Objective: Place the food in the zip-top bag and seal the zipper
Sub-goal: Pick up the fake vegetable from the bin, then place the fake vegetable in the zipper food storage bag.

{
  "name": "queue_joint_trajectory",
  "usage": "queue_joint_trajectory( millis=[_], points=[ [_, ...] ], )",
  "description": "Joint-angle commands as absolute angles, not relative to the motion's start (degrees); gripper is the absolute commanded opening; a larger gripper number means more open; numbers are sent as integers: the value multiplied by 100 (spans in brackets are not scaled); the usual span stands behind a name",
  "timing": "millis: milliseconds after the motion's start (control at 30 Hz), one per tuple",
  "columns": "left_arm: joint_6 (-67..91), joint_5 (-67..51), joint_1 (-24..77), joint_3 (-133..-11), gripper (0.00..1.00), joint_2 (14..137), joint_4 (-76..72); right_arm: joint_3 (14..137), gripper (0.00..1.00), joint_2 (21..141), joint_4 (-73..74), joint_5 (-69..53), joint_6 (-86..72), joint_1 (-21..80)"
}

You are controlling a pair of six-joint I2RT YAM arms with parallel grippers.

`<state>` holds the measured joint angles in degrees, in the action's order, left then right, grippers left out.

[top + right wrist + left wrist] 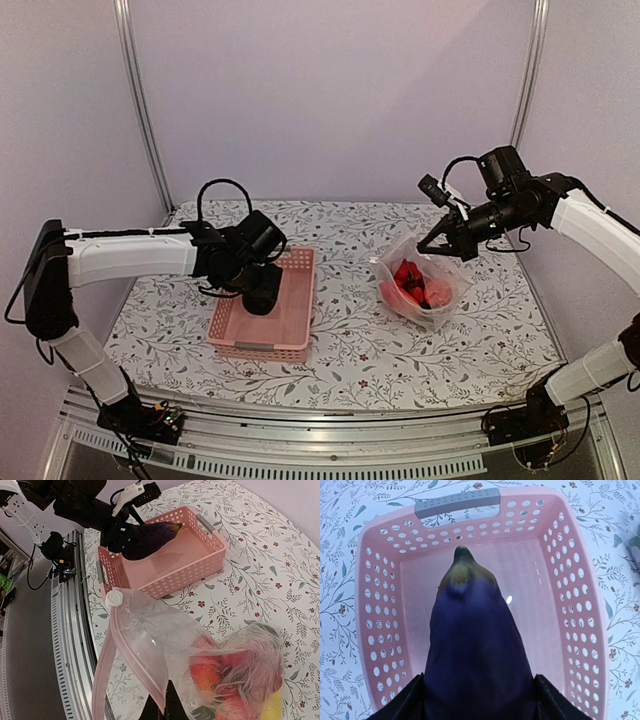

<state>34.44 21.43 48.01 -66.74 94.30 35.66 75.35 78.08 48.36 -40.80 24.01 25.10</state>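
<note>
My left gripper (pixel 262 290) is shut on the dark purple eggplant (pixel 475 650) and holds it above the pink basket (pixel 365 580), stem pointing at the grey handle. The eggplant also shows in the right wrist view (pixel 150 535). The clear zip-top bag (pixel 425 285) lies right of the basket with red fruits (pixel 410 280) inside. My right gripper (pixel 440 238) is shut on the bag's mouth edge (pixel 165 705) and holds it lifted and open. The pinkish zipper strip (pixel 132 650) ends at a white slider (pixel 114 598). Red fruits (pixel 235 670) and a yellow piece (pixel 272 710) sit in the bag.
The pink basket (pixel 260 350) stands left of centre on the floral tablecloth (pixel 350 370); I see nothing lying on its floor. A metal rail (pixel 300 415) runs along the table's near edge. Pale lilac walls close in the back and sides.
</note>
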Motion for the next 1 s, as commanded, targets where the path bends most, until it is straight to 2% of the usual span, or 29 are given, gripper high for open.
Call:
queue_joint_trajectory(
  millis=[0, 400, 700, 967],
  points=[
    [3182, 2182, 4887, -6763, 54, 8990, 3589, 7442, 0, 7740, 4783, -4004, 2417, 2515],
    [2279, 2431, 5977, -7241, 50, 8342, 2946, 7580, 0, 7784, 4884, -3941, 2391, 2514],
    [955, 2502, 7245, -7255, 48, 8163, 970, 7849, 0, 7784, 5153, -3928, 2403, 2515],
    [-1411, 1855, 8060, -7102, 50, 8679, -1055, 8209, 0, 7863, 5627, -3973, 2462, 2530]
  ],
)
